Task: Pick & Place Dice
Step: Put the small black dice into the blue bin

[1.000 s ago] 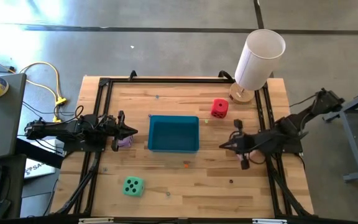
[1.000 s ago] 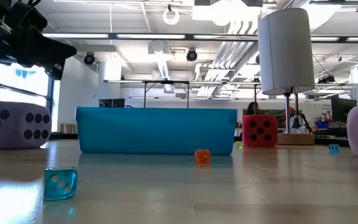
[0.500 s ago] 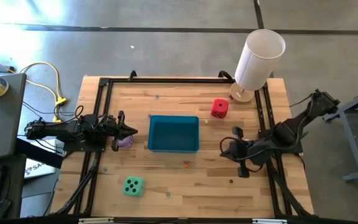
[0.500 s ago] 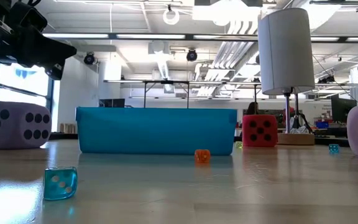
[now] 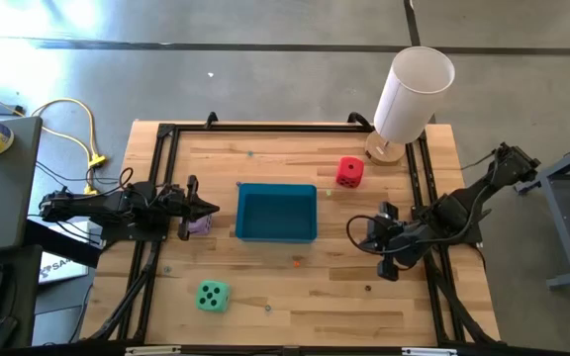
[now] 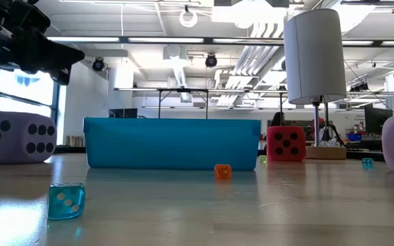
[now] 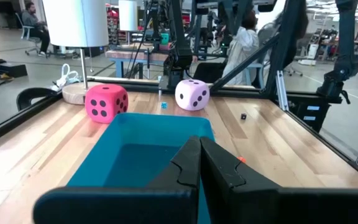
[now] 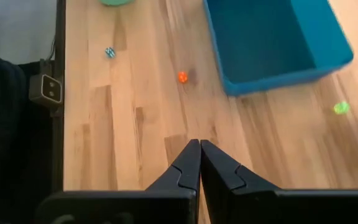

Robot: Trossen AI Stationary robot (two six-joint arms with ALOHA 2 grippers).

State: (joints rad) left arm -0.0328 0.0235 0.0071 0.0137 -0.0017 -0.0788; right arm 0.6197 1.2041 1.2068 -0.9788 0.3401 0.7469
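Both hands are clenched and hold nothing. The left hand [image 5: 209,209] hangs over the left side of the bench, just beside the blue tray [image 5: 276,190], with its tip pointing at the tray. The lilac die [image 5: 198,224] lies partly hidden under this hand. The right hand [image 5: 369,237] hangs over bare wood on the right side of the bench, near the tray's right edge, and its tip points down at the boards.

The tray sits in the middle of the bench, likely so each arm can reach it. No big die can be seen inside it.

The 4 dice are spread out. The red die [image 5: 349,172] sits toward the far right corner, close to the white lamp [image 5: 412,94]. The green die [image 5: 212,296] sits near the front edge on the left. The pink die [image 7: 192,94] shows in the left wrist view, past the tray and beside the red one.

Some tiny dice lie on the wood too, such as the orange one [image 6: 222,171] in front of the tray.

Most likely no die has been picked yet, so the job looks like it is just starting.
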